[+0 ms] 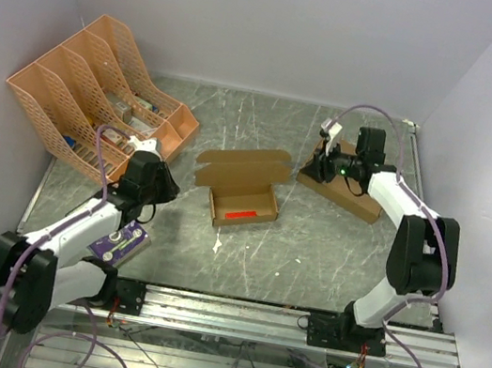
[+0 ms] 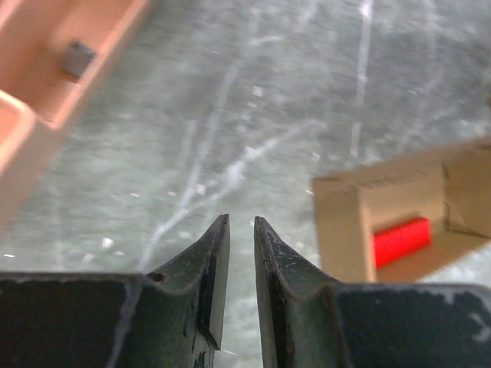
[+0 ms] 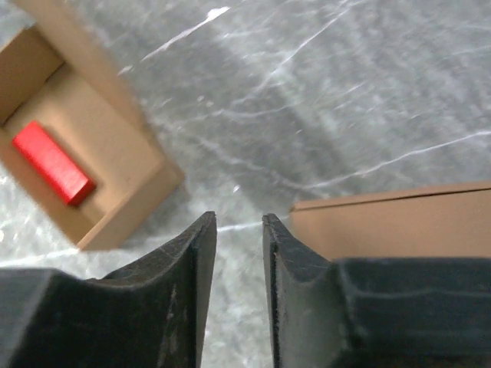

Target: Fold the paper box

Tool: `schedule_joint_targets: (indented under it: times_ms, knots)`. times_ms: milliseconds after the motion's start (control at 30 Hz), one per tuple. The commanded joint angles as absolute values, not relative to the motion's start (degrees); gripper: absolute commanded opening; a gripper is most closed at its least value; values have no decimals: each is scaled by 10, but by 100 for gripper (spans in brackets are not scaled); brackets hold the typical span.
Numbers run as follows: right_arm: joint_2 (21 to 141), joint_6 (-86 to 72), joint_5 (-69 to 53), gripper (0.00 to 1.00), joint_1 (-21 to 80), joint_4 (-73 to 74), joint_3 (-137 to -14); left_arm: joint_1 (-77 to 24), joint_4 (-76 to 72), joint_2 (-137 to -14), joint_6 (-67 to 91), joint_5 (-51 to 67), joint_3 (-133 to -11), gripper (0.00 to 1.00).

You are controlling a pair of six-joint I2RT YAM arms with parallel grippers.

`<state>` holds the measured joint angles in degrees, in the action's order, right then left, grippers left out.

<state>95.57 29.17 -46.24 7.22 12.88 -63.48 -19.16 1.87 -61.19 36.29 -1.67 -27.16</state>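
Brown cardboard holds the middle of the grey marbled table (image 1: 329, 256). The paper box (image 1: 240, 188), a small die-cut carton, sits with its tray formed and its lid flap lying open toward the far edge. A small red block (image 1: 243, 214) lies in the tray. Seen from above, the box's long axis runs roughly left to right, slightly skewed. The left gripper (image 1: 166, 191) waits off the tray's left end. The right gripper (image 1: 315, 170) hangs off the lid's right corner and seems a shade the nearer, though neither touches the box. A peach latticed plastic file rack (image 1: 100, 92) fills the far-left corner. A flat closed brown cardboard box (image 1: 353, 198) lies under the right arm near the right edge. Open tabletop runs from the tray to the near edge.

From the left wrist, the left gripper (image 2: 241, 221) shows its fingers a narrow slit apart, pinching nothing. The paper box (image 2: 345, 222) lies ahead and to the right, the file rack (image 2: 46, 92) ahead-left, with open marble between.

From the right wrist, the right gripper (image 3: 239, 218) is likewise narrowly parted and empty. The paper box (image 3: 115, 153) lies ahead-left with a corner turned toward the fingers. The flat closed brown cardboard box (image 3: 399, 222) sits just beside the right finger.

Closing the box likely means swinging the lid from the far side over the tray. There is room on the near side, but the right arm works close to the second carton.
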Motion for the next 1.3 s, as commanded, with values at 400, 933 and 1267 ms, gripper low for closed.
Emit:
schedule_joint_targets:
  times_ms: [400,933,1267]
  knots:
    - [1104,315,-589,14,69,60,-759,-92,-288,-718,245,162,-260,27]
    - [974,426,-571,50,52,202,-715,-86,-93,-533,250,126,-269,40]
    - [1061,537,-590,80,87,454,-870,-86,24,-575,208,271,-382,79]
